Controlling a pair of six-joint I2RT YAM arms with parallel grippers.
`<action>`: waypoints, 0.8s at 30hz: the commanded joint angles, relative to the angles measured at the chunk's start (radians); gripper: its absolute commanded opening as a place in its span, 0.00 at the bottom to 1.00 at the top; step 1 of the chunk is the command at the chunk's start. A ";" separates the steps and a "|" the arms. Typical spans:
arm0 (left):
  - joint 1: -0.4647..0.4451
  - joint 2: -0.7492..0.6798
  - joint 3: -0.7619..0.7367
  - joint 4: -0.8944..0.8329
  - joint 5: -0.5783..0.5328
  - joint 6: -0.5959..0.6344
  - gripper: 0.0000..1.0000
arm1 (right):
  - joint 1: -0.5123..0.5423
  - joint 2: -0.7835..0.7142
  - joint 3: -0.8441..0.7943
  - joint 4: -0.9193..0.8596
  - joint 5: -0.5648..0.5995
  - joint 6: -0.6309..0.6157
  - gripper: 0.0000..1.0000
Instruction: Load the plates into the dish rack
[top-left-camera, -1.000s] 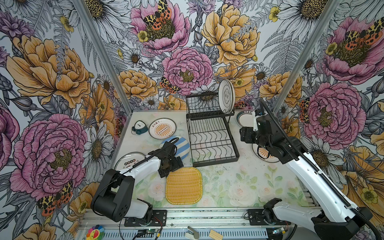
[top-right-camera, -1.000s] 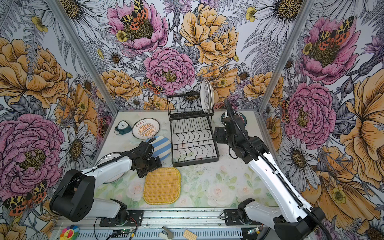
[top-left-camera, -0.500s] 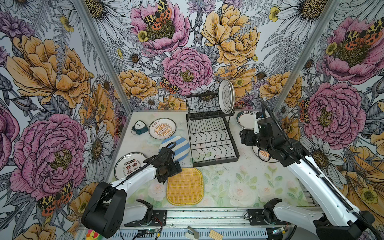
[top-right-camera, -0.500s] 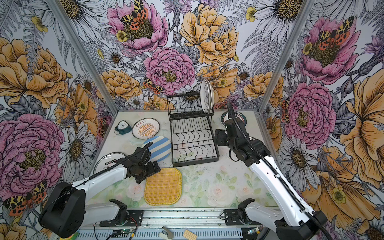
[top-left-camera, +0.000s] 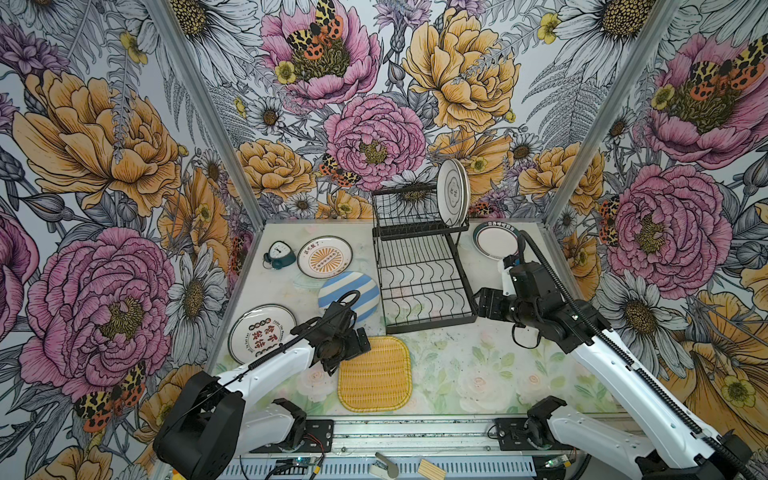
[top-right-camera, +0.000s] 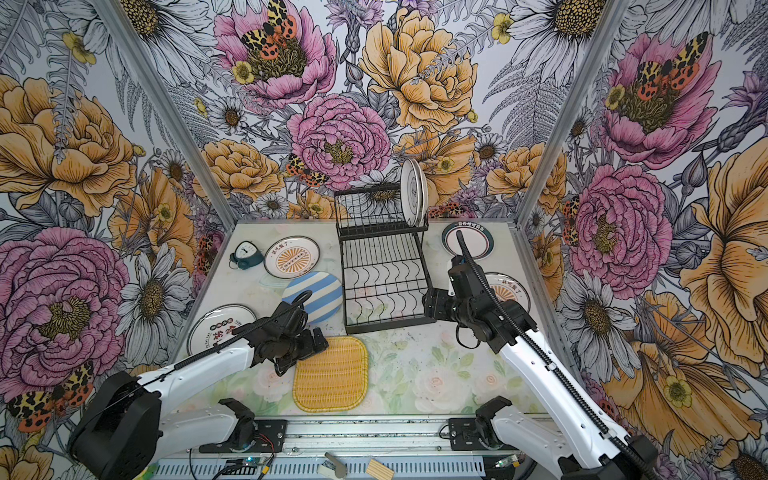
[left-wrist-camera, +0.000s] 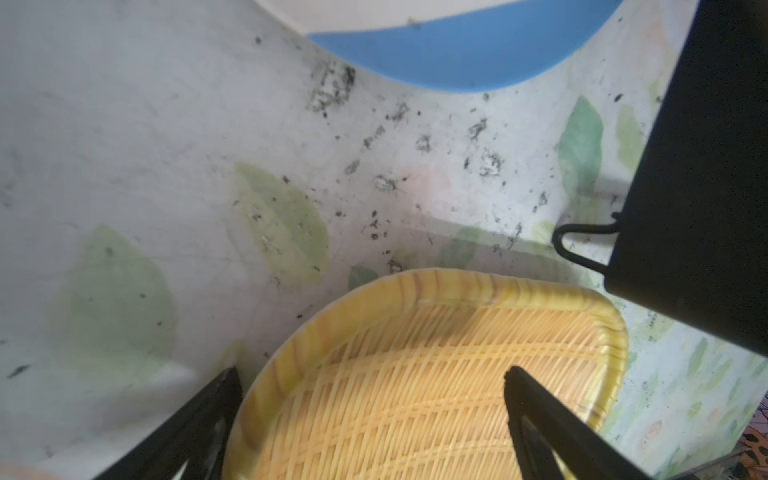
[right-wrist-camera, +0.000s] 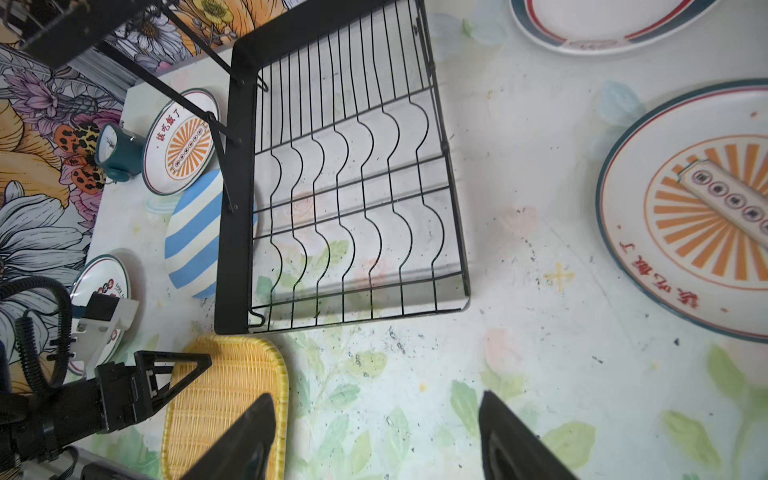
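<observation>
Scuffed floral table (top-left-camera: 478, 365), flower-papered walls (top-left-camera: 365, 137), dish rack (top-left-camera: 419, 286) mid-table, white plate (top-left-camera: 453, 193) upright on upper shelf, other plates (top-left-camera: 324, 257) flat around it, left claw (left-wrist-camera: 370, 372) wide open astride rim of yellow woven tray (left-wrist-camera: 415, 353), right claw (right-wrist-camera: 376, 397) open, empty, beside rack

text 该吃飯了 | on sunburst plate (right-wrist-camera: 178, 145) | same on second sunburst plate (right-wrist-camera: 702, 216)

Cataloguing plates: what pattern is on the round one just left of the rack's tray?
The striped plate: broad blue and white bands, clearest in right wrist view.
</observation>
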 joint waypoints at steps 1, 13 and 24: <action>-0.048 0.005 -0.034 0.013 0.059 -0.087 0.99 | 0.014 -0.024 -0.044 0.005 -0.091 0.046 0.78; -0.182 0.065 -0.019 0.075 0.067 -0.128 0.99 | 0.110 -0.040 -0.192 0.070 -0.215 0.109 0.78; -0.219 -0.036 -0.098 0.015 0.042 -0.130 0.93 | 0.294 -0.004 -0.384 0.361 -0.218 0.282 0.77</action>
